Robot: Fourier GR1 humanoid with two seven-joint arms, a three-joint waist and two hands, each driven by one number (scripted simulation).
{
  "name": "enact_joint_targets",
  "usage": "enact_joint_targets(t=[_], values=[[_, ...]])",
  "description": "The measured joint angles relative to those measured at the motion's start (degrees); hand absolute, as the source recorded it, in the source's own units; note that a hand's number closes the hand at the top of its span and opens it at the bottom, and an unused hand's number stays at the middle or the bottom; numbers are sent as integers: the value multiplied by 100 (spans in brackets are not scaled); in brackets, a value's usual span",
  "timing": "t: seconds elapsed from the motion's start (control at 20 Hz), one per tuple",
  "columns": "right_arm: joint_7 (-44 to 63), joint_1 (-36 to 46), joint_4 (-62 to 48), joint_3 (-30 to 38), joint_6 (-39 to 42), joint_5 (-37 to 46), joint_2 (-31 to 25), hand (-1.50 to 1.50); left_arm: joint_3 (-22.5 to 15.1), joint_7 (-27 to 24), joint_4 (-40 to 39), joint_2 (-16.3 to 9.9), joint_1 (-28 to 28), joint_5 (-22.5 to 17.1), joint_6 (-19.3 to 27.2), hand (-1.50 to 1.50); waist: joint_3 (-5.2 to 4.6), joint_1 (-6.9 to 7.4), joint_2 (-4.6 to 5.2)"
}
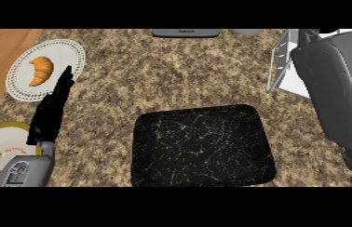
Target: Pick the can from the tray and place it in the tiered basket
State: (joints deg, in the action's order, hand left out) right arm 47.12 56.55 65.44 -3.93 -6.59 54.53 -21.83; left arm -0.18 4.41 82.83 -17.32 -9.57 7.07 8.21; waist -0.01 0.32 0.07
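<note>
The black tray lies in the middle of the counter with nothing on it. No can shows anywhere in the view. The white tiered basket stands at the upper right edge. My right forearm rises along the right side and reaches over the basket. Only a dark bit of the right hand shows past the forearm's end, at the top edge above the basket, and whatever it holds is hidden. My left hand rests open at the left, fingers pointing up, apart from the tray.
A white plate with a croissant sits at the upper left, beside a wooden surface. A yellow-rimmed plate shows at the lower left edge. A grey appliance stands at the back centre.
</note>
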Motion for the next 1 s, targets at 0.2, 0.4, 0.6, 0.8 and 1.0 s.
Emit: enact_joint_targets(t=[0.2, 0.4, 0.6, 0.8, 1.0], values=[[-221, 48, -501, -23, 93, 346, -386, 150, 87, -61, -16, -81, 39, -28, -105, 0, -2, 22, 8], [-283, 124, -1030, -118, 200, 778, -715, 150, 70, -18, 39, -57, 55, -10, -143, 0, -2, 43, 13], [-788, 133, -1619, 95, 83, 869, -1156, 150, 83, 70, 53, -8, -23, 3, -158, 0, 1, 44, 19], [-1439, 91, -1985, 331, 25, 774, -1443, 150, 114, 82, 118, 24, 27, 43, -172, 0, 1, 37, 14], [-2128, 38, -2492, 602, -99, 559, -1558, 150, 144, 38, 128, 48, 36, 71, -199, 0, 3, 47, 19]])
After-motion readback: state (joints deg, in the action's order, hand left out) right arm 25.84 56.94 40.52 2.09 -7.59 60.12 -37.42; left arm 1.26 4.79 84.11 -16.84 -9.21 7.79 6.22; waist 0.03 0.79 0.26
